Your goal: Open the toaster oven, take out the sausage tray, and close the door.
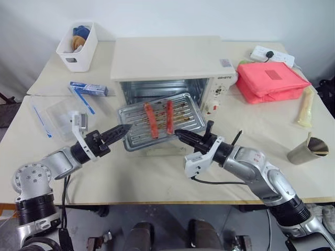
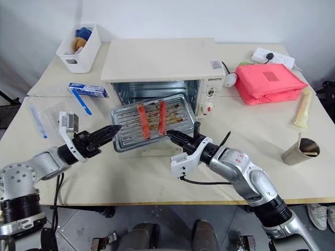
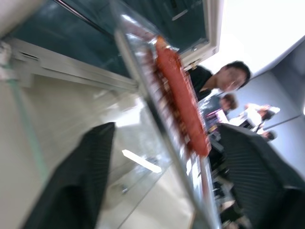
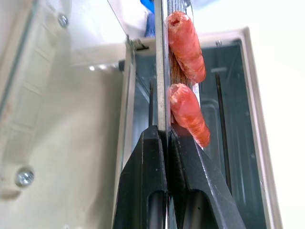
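The sausage tray (image 1: 159,121) hangs mid-frame before the open toaster oven (image 1: 170,68), so it should be kept level while drawn clear, or the sausages may roll. The right gripper (image 1: 178,134) is clamped on its near rim; the left gripper (image 1: 124,128), fingers parted, straddles its left edge.

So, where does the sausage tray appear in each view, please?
Left eye view: sausage tray at centre, before the toaster oven.
Right eye view: centre.
Left wrist view: edge-on, running diagonally.
Right wrist view: edge-on, between the right gripper fingers.
Shared landmark: the red sausages.
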Controlling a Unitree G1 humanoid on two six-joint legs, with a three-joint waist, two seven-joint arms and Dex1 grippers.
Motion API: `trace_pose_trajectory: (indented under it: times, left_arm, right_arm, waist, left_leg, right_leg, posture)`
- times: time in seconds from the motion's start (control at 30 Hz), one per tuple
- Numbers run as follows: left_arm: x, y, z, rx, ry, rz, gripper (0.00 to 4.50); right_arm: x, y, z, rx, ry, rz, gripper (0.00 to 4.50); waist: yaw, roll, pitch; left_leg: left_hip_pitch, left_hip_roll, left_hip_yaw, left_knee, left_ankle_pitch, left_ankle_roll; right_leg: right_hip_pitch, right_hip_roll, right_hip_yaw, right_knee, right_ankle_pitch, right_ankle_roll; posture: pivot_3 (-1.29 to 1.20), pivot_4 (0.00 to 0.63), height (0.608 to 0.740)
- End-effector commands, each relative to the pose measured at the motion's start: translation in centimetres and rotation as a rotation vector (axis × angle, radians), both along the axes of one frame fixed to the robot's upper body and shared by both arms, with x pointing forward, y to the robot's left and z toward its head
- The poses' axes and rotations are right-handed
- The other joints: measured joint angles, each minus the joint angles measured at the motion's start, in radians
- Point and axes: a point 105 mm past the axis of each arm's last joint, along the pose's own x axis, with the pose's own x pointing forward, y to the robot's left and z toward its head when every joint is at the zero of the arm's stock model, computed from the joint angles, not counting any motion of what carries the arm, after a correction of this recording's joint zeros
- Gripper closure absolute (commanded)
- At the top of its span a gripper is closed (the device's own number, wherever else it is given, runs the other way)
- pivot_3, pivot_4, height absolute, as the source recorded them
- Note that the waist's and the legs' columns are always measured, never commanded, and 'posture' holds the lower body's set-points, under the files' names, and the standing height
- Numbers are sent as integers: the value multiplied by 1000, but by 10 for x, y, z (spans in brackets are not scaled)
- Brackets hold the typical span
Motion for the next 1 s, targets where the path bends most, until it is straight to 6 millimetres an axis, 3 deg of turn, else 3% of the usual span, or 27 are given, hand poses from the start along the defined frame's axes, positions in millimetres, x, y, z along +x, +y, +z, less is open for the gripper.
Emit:
trace_pose_trajectory:
  times: [0.03, 0.23, 0.27, 0.33, 0.5, 0.6, 0.67, 0.73, 0.87, 1.0]
  left_arm:
    - [-6, -6, 10, -12, -23, -23, 2379]
    - [-9, -14, 14, -89, 14, -41, 4275]
    - [-9, -14, 15, -107, 19, -36, 4488]
    - [-11, -13, 16, -140, 41, -28, 4488]
    - [-20, -4, 11, -185, 114, 6, 4500]
    - [-25, 11, 8, -246, 155, 60, 4500]
    - [-32, 17, 7, -272, 142, 68, 4500]
    - [-49, 25, -1, -298, 142, 77, 4500]
    - [-73, 39, -19, -332, 180, 155, 4500]
    - [-94, 56, -28, -431, 156, 316, 4500]
  right_arm:
    - [-7, 7, 11, 29, -13, 71, 4500]
    - [-10, 7, 7, 15, 45, 124, 4500]
    - [-10, 6, 5, 28, 87, 126, 4500]
    - [-12, 4, 5, 70, 163, 138, 4500]
    - [-17, -4, 7, 107, 274, 186, 2986]
    - [-35, -13, 5, 130, 421, 297, 2029]
    - [-43, -27, 0, 102, 506, 329, 1423]
    - [-31, -52, 4, 156, 568, 247, 764]
    - [-18, -84, -5, 181, 696, 125, 764]
    - [0, -113, -18, 223, 766, 14, 1758]
  waist:
    - [0, 0, 0]
    - [0, 0, 0]
    - [0, 0, 0]
    - [0, 0, 0]
    - [1, -1, 0]
    - [1, -1, 0]
    - [2, -1, 0]
    - [2, -1, 0]
    - [2, -1, 0]
    - [3, -1, 0]
  left_leg:
    - [0, 0, 0, 0, 0, 0]
    - [0, 0, 0, 0, 0, 0]
    - [0, 0, 0, 0, 0, 0]
    - [1, 0, -1, 0, 0, 0]
    - [1, 0, -2, 0, 0, 0]
    - [2, 0, -3, -1, 0, 0]
    - [2, 0, -3, -1, -1, 0]
    - [2, 0, -2, -1, -1, 0]
    - [3, 1, 0, 0, -2, 2]
    - [2, 1, 0, 0, -3, 3]
  right_leg:
    - [0, 0, 0, 0, 0, 0]
    - [0, 0, 0, 0, 0, 0]
    - [0, 0, 1, 0, 0, 0]
    - [0, 0, 1, 0, 0, 0]
    - [0, 0, 2, 0, 0, 0]
    - [1, 0, 3, -1, 0, 0]
    - [1, 0, 3, -2, 0, 0]
    - [2, 0, 3, -3, 0, 0]
    - [2, 0, 5, -6, 0, 0]
    - [3, -1, 5, -9, 0, 0]
  posture:
    - [0, 150, 740]
    - [0, 150, 740]
    - [0, 150, 740]
    - [0, 150, 740]
    - [0, 150, 740]
    - [0, 150, 740]
    - [0, 150, 740]
    - [0, 150, 740]
    - [0, 150, 740]
    - [0, 150, 740]
